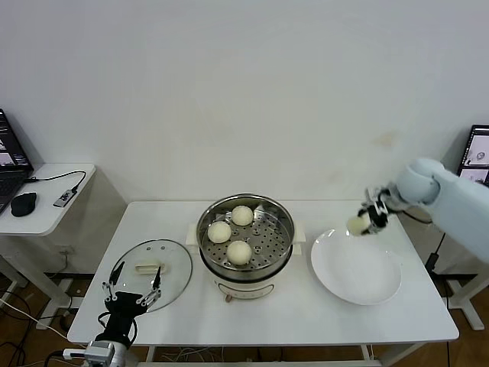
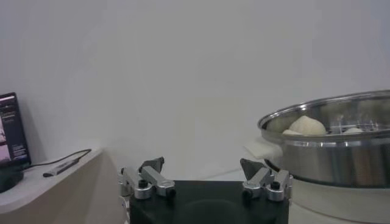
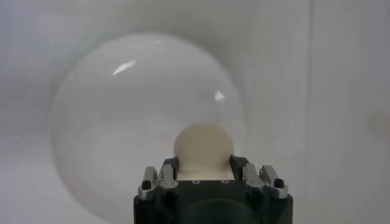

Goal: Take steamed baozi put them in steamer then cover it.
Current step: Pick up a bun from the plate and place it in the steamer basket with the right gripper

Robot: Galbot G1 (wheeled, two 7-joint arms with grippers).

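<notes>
no readable text, labels or numbers anywhere

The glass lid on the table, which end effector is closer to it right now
Left. The left end effector hangs open at the near edge of the glass lid. The right end effector is beyond the steamer, over the white plate, holding a baozi.

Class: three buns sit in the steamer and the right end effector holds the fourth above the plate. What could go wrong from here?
1. The bun in the right end effector could slip out on the way to the steamer.
2. It might land on the three buns inside.
3. The left end effector, open by the cover, may fumble its handle.
</notes>
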